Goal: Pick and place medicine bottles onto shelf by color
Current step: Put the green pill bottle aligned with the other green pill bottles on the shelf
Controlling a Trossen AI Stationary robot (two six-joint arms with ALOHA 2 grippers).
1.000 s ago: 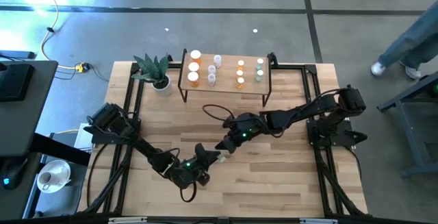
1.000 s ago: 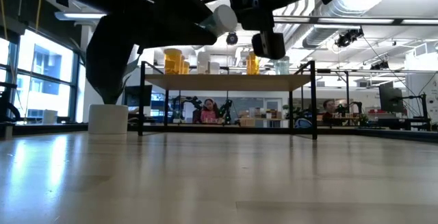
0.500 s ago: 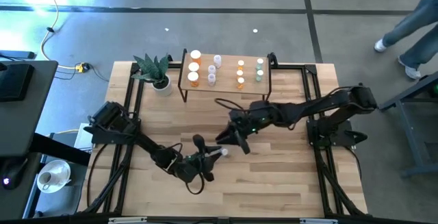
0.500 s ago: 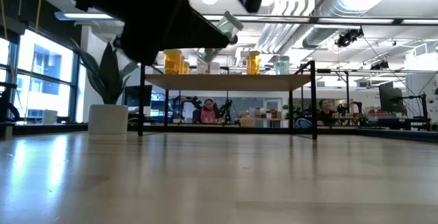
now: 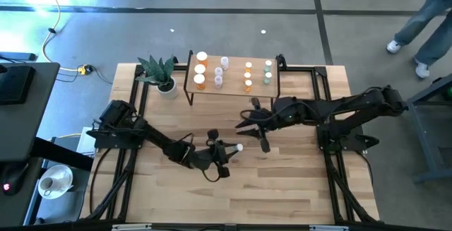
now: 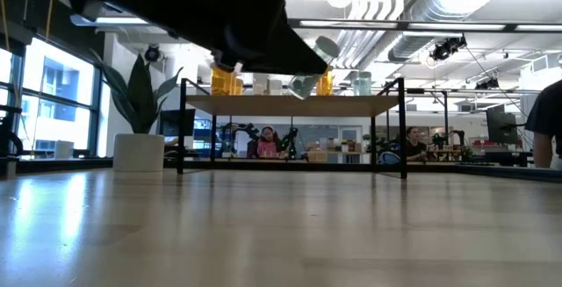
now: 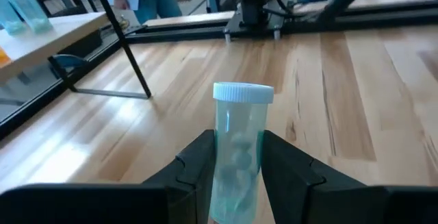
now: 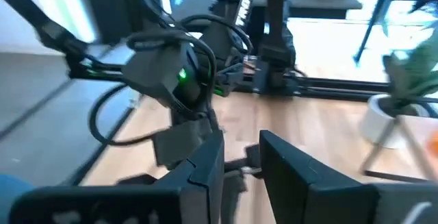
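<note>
From my seat, the potted green plant (image 5: 159, 72) in its white pot stands at the bench's far left corner, just left of the small light-wood shelf (image 5: 234, 90) on thin black legs at the far edge. The shelf already carries orange bottles (image 5: 200, 70) at its left end, small white ones (image 5: 221, 70) next, more orange near the middle-right, and pale green ones (image 5: 268, 71) at the right end.

My left gripper (image 5: 227, 150) hangs over the middle of the bench, fingers clamped narrowly on a pale green, translucent medicine bottle with a white cap (image 7: 239, 145); the wrist view shows the bottle pinched at its lower body, cap clear of the fingers (image 7: 198, 172).

My right gripper (image 5: 258, 121) sits just beyond it, between the left gripper and the shelf's near edge, fingers slightly open with nothing between them.

I judge this the handover step. The next move calls for opening the right gripper, bringing it to the bottle and closing it there, then letting go with the left gripper.
</note>
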